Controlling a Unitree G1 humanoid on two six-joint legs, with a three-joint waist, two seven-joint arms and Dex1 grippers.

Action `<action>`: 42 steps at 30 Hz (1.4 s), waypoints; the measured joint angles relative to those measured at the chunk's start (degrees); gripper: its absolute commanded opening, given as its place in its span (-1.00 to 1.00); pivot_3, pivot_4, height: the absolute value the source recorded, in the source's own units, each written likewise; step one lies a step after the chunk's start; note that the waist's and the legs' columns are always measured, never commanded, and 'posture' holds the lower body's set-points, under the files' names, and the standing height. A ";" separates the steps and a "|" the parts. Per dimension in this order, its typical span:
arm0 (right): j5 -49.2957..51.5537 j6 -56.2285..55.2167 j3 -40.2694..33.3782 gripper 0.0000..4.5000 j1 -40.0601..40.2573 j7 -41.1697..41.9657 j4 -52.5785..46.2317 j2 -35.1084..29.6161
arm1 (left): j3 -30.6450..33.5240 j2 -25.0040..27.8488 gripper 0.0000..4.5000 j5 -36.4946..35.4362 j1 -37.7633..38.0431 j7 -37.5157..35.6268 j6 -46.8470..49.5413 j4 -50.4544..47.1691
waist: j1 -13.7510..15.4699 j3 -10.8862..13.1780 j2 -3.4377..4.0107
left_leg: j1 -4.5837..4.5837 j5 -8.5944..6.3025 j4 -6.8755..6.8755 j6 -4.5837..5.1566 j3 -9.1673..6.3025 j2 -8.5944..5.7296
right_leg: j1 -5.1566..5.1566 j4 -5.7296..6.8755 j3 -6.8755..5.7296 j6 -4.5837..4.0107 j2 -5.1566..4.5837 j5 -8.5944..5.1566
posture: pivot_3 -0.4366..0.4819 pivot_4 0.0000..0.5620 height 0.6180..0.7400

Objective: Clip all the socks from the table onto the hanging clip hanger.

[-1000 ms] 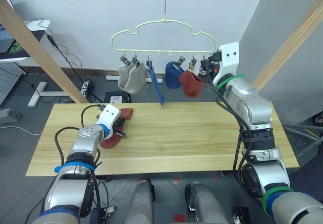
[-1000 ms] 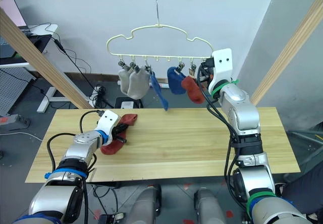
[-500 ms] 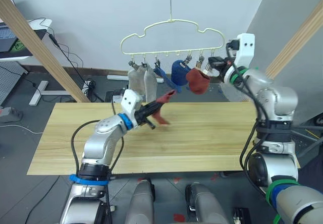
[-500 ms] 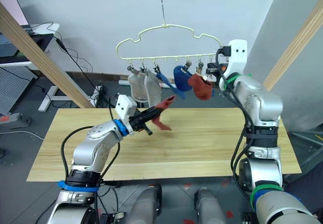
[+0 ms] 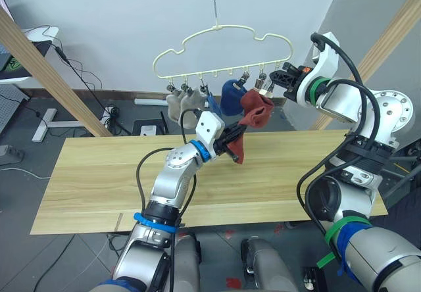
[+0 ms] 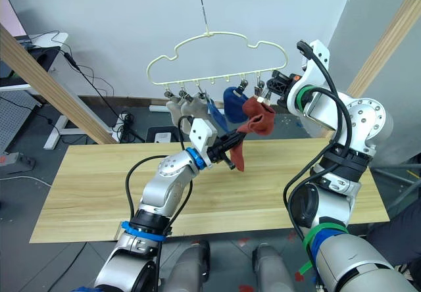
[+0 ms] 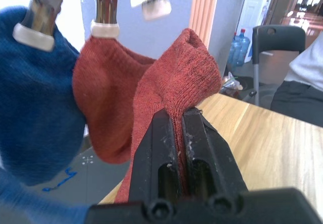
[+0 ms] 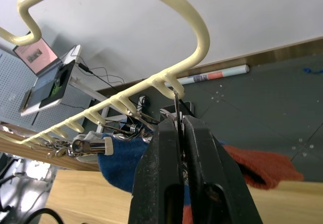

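Last rust-red sock (image 5: 238, 145) lifted off table (image 5: 99, 173), five socks (image 5: 220, 101) clipped.

The clip hanger (image 5: 220, 45) is pale yellow wire with silvery metal clips. From it hang two light grey socks (image 5: 183, 102), two blue socks (image 5: 229, 95) and a rust-red sock (image 5: 258, 108). A second rust-red sock (image 5: 237, 143), plain and ribbed, sits between black gripper fingers (image 7: 166, 153). The desk (image 5: 92, 180) is light yellowish wood planks.
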 measured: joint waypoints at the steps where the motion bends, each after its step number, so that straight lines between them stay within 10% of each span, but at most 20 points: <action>1: -0.01 0.81 -0.65 -1.00 -0.16 -0.46 -0.41 0.53 | -0.01 -0.64 -0.99 0.15 -0.83 0.17 -1.17 0.89 | -0.03 0.00 0.00 | 0.00 0.00 0.00 0.00 0.01 0.00 | 0.00 0.00 0.01 0.01 0.00 0.00 | -0.30 -0.01 1.00; 42: -0.08 2.41 -3.25 -1.00 -0.55 -2.69 -1.35 3.52 | 0.62 -1.38 -0.99 1.45 -3.99 2.60 -7.96 2.78 | -0.18 0.02 0.01 | -0.06 -0.01 -0.04 0.02 -0.01 0.00 | -0.03 -0.07 0.00 0.17 0.00 -0.10 | -0.25 0.00 1.00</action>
